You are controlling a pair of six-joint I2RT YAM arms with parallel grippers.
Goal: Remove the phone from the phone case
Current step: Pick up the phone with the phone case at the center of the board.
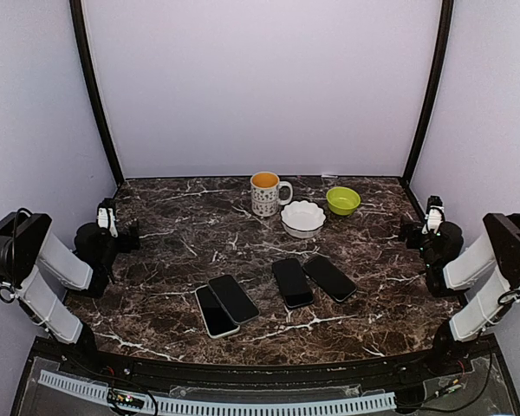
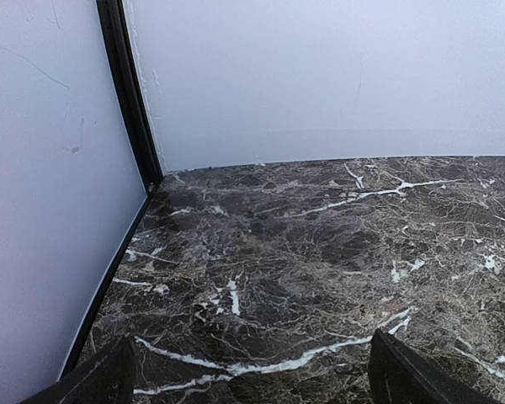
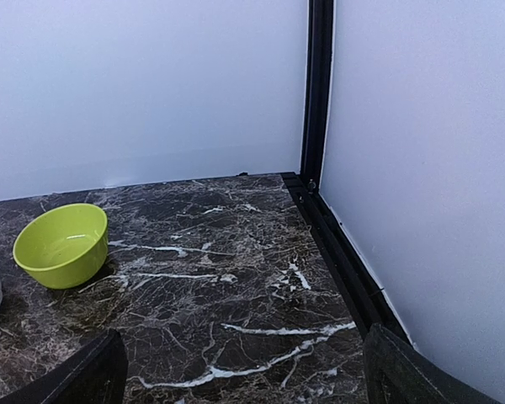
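Dark brown marble with white veining forms the table (image 1: 156,260), enclosed by pale walls. Four phone-shaped slabs lie flat, screens up, in two pairs near the middle. Left pair: a pale-rimmed phone (image 1: 215,314) nearest the arms, with a dark phone (image 1: 235,297) against its right edge; whether the two overlap cannot be told. Right pair: a thick black phone (image 1: 292,282), its bulk suggesting a case, and a thinner black phone (image 1: 330,277) just beside it on the right. Which slab actually sits in a phone case cannot be settled from the overhead view. At the far side stand a patterned mug (image 1: 268,193) with an orange interior, a white scalloped bowl (image 1: 302,218) just to its near right, and a green bowl (image 1: 342,200) farther right, also seen in the right wrist view. Both arms are folded at the table's left and right edges, well apart from the phones. The left end effector (image 2: 251,358) hangs over bare marble by the far-left corner, fingers spread apart and holding nothing. The right end effector (image 3: 244,349) is likewise spread wide and unloaded, facing the far-right corner with the green bowl to its left.
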